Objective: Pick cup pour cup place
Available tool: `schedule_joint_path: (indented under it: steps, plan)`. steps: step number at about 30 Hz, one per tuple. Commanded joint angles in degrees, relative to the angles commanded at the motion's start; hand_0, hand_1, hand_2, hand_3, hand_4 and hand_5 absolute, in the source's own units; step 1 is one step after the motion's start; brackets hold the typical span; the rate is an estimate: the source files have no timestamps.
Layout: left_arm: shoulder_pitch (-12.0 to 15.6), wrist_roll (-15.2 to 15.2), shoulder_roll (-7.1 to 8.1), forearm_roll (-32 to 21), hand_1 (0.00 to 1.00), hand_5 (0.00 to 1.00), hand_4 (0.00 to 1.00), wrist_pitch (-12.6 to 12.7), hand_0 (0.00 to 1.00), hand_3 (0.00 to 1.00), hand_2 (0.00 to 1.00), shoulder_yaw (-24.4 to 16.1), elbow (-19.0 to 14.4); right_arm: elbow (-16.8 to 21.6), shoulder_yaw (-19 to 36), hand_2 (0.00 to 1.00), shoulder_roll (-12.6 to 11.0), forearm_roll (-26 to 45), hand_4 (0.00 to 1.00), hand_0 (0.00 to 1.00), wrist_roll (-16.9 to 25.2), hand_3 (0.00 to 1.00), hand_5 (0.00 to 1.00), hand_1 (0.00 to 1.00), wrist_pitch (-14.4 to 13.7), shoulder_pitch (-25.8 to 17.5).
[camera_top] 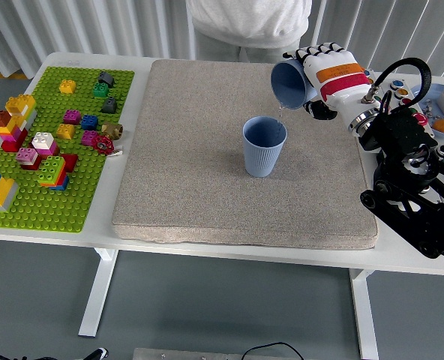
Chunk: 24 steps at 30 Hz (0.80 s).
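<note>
A blue ribbed cup stands upright near the middle of the grey mat. My right hand, in a white glove with orange and red bands, is shut on a second blue cup. It holds that cup tipped on its side, mouth pointing left and down, above and to the right of the standing cup. A small drip hangs at its lip. The left arm is out of view.
A green baseplate with several coloured bricks lies at the left. A person in a light top stands at the far edge. My black right arm covers the table's right side, over coloured items.
</note>
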Motion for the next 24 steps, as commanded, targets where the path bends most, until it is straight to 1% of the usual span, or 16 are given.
schedule_joint_path:
  steps: [13,19,24]
  plan:
    - [0.32,0.05,0.05,0.03,0.828,0.998,0.518,0.0,0.767,0.769,0.866,-0.05,-0.01,0.48,-0.49,0.804,0.18,-0.63,0.731,0.901,-0.98,0.792,0.081,0.822,-0.13,-0.32]
    - [0.24,0.03,0.01,0.07,0.828,0.998,0.518,0.01,0.767,0.768,0.866,-0.02,0.0,-0.37,-0.87,0.802,0.46,-0.43,0.73,0.902,-1.33,0.791,0.078,0.822,0.07,-0.85]
    - [0.14,-0.02,0.05,0.03,0.828,0.998,0.518,0.02,0.767,0.768,0.866,-0.01,0.03,0.36,-0.2,0.802,0.14,-0.31,0.727,0.902,-1.34,0.791,0.067,0.822,-0.09,-0.39]
